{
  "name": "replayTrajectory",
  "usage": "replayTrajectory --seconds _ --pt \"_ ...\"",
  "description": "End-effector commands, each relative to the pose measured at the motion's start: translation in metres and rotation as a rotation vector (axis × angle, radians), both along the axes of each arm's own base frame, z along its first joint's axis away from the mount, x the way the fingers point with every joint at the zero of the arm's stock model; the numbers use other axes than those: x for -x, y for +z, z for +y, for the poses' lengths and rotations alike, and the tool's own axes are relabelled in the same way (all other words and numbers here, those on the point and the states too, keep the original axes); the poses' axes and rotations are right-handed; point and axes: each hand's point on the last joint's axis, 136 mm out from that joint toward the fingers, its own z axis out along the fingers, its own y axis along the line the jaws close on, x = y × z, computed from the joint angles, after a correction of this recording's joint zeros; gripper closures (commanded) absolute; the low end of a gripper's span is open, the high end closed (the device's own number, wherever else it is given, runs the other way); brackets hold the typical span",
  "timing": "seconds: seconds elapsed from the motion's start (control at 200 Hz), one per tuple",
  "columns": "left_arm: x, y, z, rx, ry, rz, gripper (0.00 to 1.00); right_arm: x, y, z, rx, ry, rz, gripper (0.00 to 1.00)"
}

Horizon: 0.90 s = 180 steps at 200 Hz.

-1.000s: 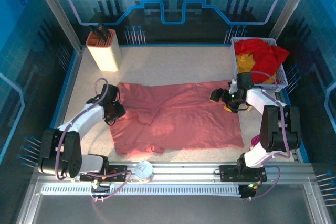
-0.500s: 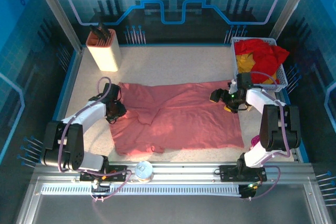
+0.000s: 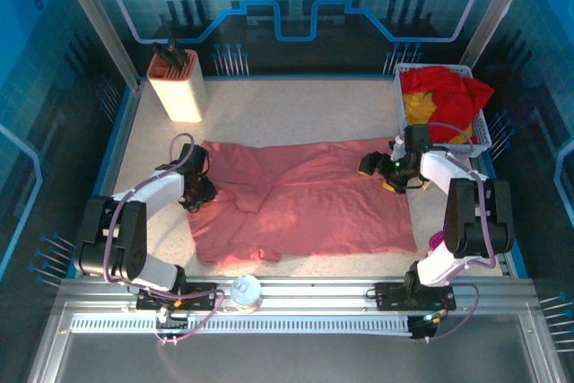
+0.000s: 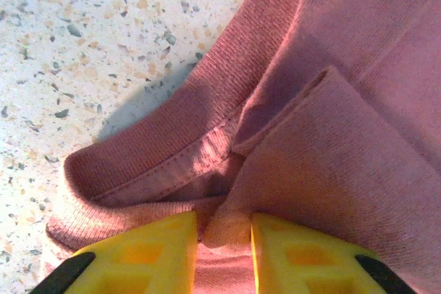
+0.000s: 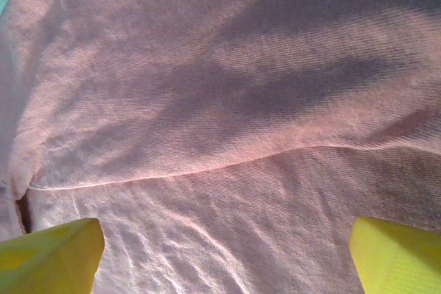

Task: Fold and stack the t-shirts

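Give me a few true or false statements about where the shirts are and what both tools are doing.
The pink shirt lies spread on the table. True.
The left tool hangs open over bare table. False: it is closing on a fold of the pink shirt.
The red shirt and yellow shirt sit in the white basket. True.
The right tool is shut on cloth. False: its fingers stand wide apart over the pink shirt.

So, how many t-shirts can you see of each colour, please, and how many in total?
Salmon-pink t-shirt: 1
Red t-shirt: 1
Yellow t-shirt: 1
Total: 3 visible; the heap in the basket may hide more.
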Motion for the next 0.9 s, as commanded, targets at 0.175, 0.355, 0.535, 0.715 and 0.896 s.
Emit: replayTrajectory --seconds 0.175,0.355,0.535,0.715,0.896 --pt "-0.009 0.007 0.004 -0.023 -0.004 -0.027 0.85 -0.002 0.008 0.007 -0.014 0.029 -0.011 0.08" --pt "-0.007 0.012 0.004 -0.018 -0.007 -0.021 1.00 -0.003 0.010 0.007 -0.012 0.029 -0.013 0.07" --pt "0.006 0.033 -0.003 0.027 -0.012 -0.005 1.00 -0.003 0.010 0.006 -0.004 0.027 -0.011 0.08" --pt "0.026 0.053 -0.013 0.082 -0.025 0.044 1.00 -0.003 0.007 0.006 -0.008 0.025 -0.007 0.08" --pt "0.043 0.060 -0.014 0.089 -0.030 0.083 1.00 -0.004 0.004 0.007 -0.013 0.023 -0.004 0.08"
